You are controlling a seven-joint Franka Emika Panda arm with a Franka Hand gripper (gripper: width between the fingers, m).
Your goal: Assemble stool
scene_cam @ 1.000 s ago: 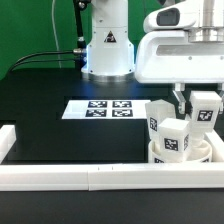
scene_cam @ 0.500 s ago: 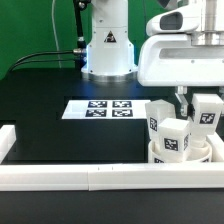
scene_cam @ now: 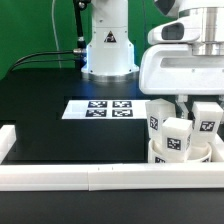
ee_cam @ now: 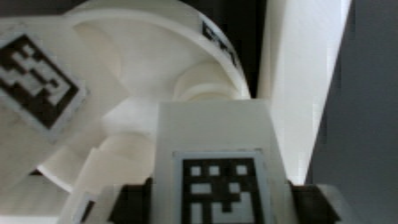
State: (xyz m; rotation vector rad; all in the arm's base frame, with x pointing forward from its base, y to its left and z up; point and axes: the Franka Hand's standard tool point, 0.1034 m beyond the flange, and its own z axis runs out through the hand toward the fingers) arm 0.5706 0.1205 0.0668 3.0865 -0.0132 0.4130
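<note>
Stool [scene_cam: 181, 143] sits on the black counter [scene_cam: 50, 110] at the exterior view's right, near edge, tight against the white rail [scene_cam: 80, 172] along the front. The round seat [scene_cam: 180, 156] is dish-side up with three tagged legs standing in it: one on the left [scene_cam: 157, 118], one in the middle near the front [scene_cam: 175, 137], one on the right [scene_cam: 208, 117].

The claw [scene_cam: 186, 101] comes down from the wrist housing [scene_cam: 185, 68] around the right leg, behind the middle one. In the exterior view its tips are mostly hidden. The wrist view shows dark finger pads [ee_cam: 121, 203] pressed on both sides of a tagged leg block [ee_cam: 215, 165], with the seat's curved wall [ee_cam: 151, 60] behind it. So the claw is clenched on the right leg.

Marker board [scene_cam: 97, 108] lies flat on the counter to the left of the stool, apart from it. Arm base [scene_cam: 107, 45] stands at the far side.
</note>
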